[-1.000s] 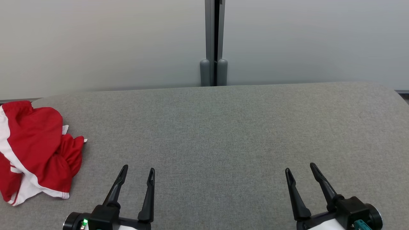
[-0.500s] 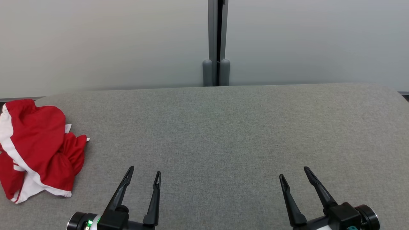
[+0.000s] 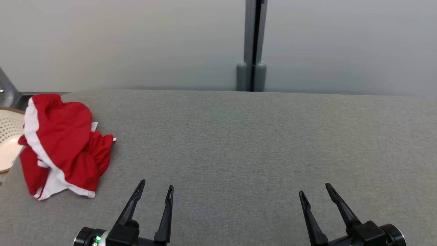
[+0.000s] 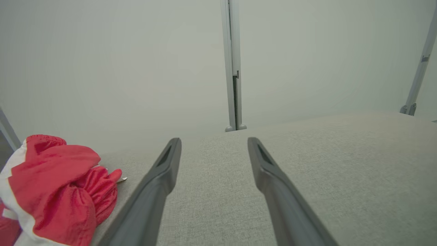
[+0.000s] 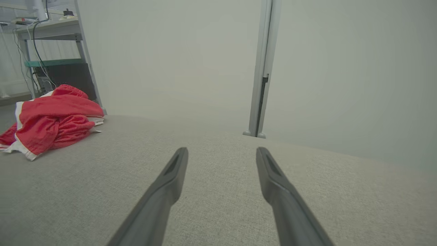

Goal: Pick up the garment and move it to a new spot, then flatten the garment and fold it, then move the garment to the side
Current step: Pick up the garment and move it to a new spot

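1. Head view: the red-and-white garment [image 3: 63, 143] lies crumpled at the far left of the grey worktop [image 3: 239, 136], beside a pale perforated basket [image 3: 7, 133]. The left hand [image 3: 156, 184] and the right hand [image 3: 314, 188] are at the near edge, well apart from each other. Each has its fingers spread wide with nothing between them. The garment is nearer the left hand but not touching it.
2. Left wrist view: the left hand's two fingers stand wide and empty, pointing across bare worktop toward a grey post [image 4: 232, 68] at the back wall. The garment is bunched at the lower left, clear of the fingers.
3. Right wrist view: the right hand is spread just as wide and holds nothing. The garment sits far off to the left on the worktop, with a desk [image 5: 47, 27] trailing cables behind it.
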You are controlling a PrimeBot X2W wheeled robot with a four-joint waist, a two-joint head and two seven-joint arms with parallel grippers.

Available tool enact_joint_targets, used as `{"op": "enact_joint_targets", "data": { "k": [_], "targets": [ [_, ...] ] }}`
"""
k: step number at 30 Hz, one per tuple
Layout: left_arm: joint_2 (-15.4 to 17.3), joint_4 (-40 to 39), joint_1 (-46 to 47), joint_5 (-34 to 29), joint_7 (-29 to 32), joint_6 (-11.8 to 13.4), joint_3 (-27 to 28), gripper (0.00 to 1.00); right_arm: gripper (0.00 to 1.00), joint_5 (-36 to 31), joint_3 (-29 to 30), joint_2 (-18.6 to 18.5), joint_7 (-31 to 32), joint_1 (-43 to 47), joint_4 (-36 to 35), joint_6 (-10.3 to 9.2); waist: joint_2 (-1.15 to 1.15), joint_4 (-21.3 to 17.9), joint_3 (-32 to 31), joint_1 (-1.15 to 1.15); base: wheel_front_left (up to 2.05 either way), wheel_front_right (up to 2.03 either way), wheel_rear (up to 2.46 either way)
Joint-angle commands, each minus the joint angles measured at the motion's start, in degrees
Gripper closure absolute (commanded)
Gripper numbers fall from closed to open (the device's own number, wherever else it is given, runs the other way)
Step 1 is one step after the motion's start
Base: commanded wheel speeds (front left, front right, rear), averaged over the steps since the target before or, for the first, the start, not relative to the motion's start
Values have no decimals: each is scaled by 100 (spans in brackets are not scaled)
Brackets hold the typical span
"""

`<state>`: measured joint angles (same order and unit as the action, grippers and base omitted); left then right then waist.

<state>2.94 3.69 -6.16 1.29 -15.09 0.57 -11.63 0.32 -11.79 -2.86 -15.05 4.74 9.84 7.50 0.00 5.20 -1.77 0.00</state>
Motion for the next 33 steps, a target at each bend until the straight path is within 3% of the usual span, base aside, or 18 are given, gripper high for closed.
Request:
{"op": "enact_joint_targets", "data": {
  "k": [1,6,17,28,33],
  "targets": [
    [18,28,49,45,-11,-1,25,0,0,7,9,-9,-17,62,-31,-2,0,471,18,0,0,0,0],
    [10,42,23,60,-11,14,90,0,0,83,-43,-8,-14,183,-59,-3,0,1254,-42,0,0,0,0],
    [6,-72,-252,112,-9,78,425,0,0,183,-175,-9,-14,237,-149,-3,0,2213,-55,0,0,0,0],
    [5,-276,-267,338,-8,352,566,0,0,47,-296,-38,-14,6,-85,-3,0,2390,242,0,0,0,0],
    [4,-339,156,340,-8,324,674,0,0,15,-255,-191,-14,-65,-151,-3,0,2404,508,0,0,0,0]
  ]
}}
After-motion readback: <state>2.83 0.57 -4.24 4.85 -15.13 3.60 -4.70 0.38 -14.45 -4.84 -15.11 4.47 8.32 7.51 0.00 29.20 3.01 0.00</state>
